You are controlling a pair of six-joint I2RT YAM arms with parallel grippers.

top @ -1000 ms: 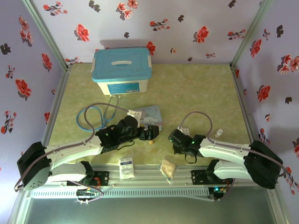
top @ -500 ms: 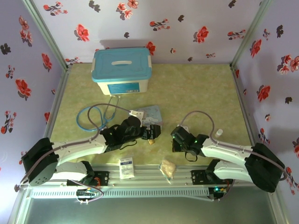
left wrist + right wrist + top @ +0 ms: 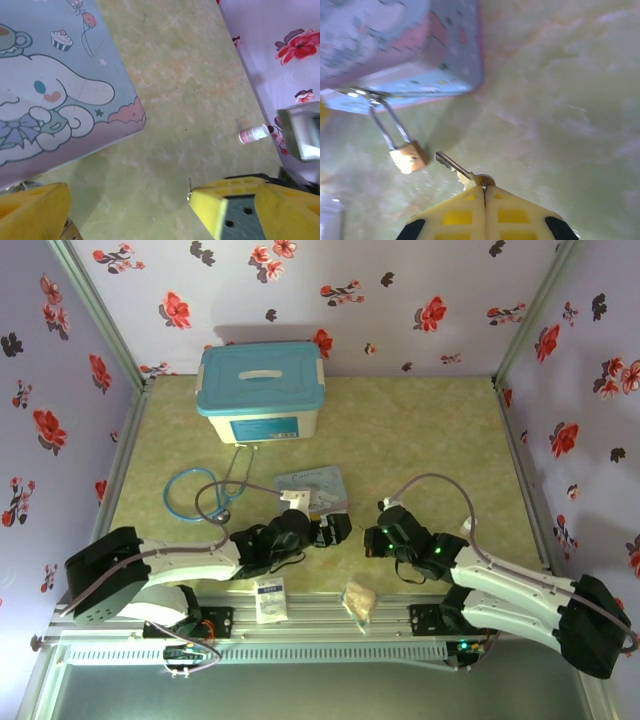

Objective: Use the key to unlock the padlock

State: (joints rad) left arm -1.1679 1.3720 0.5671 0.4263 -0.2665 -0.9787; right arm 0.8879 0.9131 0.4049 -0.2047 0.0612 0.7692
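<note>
- One tiny brass-gold padlock (image 3: 409,157) with a thin silver U-shaped shackle hangs tilted from a metal loop on the edge of the pale blue cartoon-printed tin (image 3: 395,45). Its body sits low, close to the mottled green table (image 3: 560,100).
- The very small silver metal key (image 3: 455,169) points its blade at the padlock body and ends just beside it. Whether the tip touches cannot be told.
- The right gripper (image 3: 484,189) has its yellow fingers pressed together, pinching the head of the key.
- The left gripper (image 3: 125,210) has its yellow fingers spread wide, with bare table between them and the rounded corner of the tin just ahead.
- In the top view the two grippers face each other in front of the tin, near but apart.
- A small white bottle (image 3: 254,134) with a pink label lies on its side near the right wall.
- A blue-tubed stethoscope (image 3: 195,495) is coiled left of the tin, and a white storage box (image 3: 262,390) with a blue lid stands at the back.
</note>
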